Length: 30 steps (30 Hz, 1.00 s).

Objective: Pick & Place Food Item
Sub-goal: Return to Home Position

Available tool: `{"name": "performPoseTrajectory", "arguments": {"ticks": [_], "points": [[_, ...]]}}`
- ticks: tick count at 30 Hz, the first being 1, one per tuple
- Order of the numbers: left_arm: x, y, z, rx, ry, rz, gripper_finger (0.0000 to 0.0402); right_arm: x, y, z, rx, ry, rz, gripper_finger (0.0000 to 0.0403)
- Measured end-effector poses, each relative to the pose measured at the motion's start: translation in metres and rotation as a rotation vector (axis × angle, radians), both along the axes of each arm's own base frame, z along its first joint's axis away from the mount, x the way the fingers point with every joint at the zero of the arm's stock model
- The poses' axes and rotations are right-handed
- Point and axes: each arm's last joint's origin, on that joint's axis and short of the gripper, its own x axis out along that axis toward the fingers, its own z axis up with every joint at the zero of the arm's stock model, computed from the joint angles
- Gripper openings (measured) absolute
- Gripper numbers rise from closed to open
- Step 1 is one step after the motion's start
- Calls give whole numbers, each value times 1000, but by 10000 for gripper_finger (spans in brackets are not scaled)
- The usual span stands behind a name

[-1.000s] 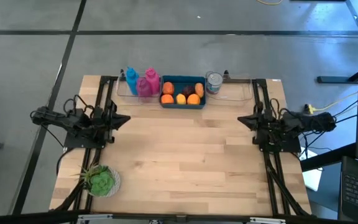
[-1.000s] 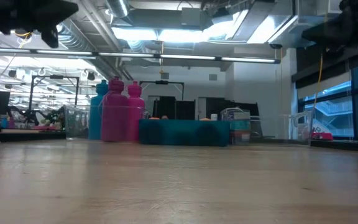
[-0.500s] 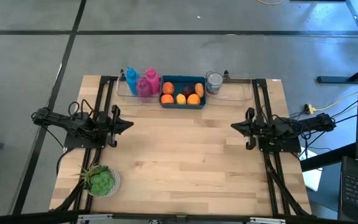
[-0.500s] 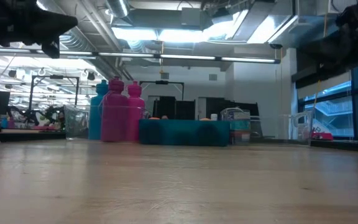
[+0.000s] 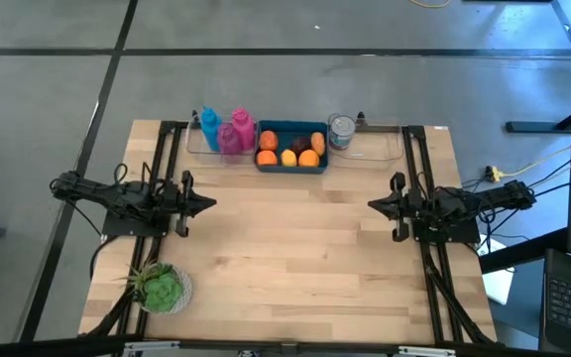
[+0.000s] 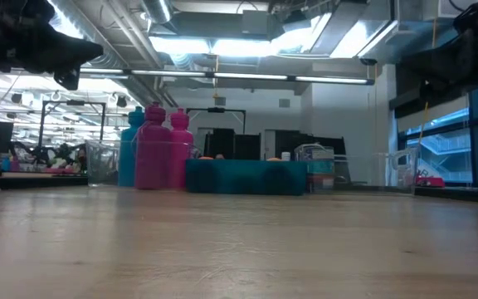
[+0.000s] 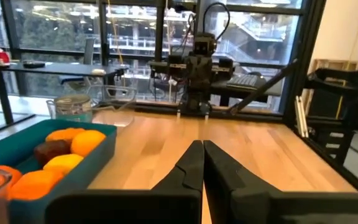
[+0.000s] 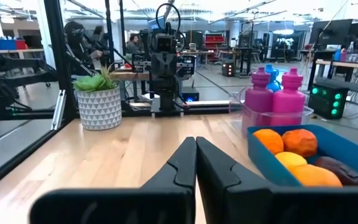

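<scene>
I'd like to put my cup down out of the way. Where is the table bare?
The wide middle of the table, between the left gripper and right gripper, is bare down to the near edge. The far edge is crowded: bottles, blue bin and can in a row. The plant fills the near left corner.

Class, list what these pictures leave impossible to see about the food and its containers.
- Low view: the blue bin's wall hides nearly all the fruit.
- High view: the can label is too small to read, and the can hides anything beneath it.
</scene>
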Motion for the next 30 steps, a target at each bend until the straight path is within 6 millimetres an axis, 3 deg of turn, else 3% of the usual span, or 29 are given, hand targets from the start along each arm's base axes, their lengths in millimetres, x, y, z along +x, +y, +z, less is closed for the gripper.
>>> {"name": "performPoseTrajectory", "arguments": {"ticks": [30], "points": [[0,2,1,-63,-16,71,5,0,0,0,-14,0,-4,16]]}}
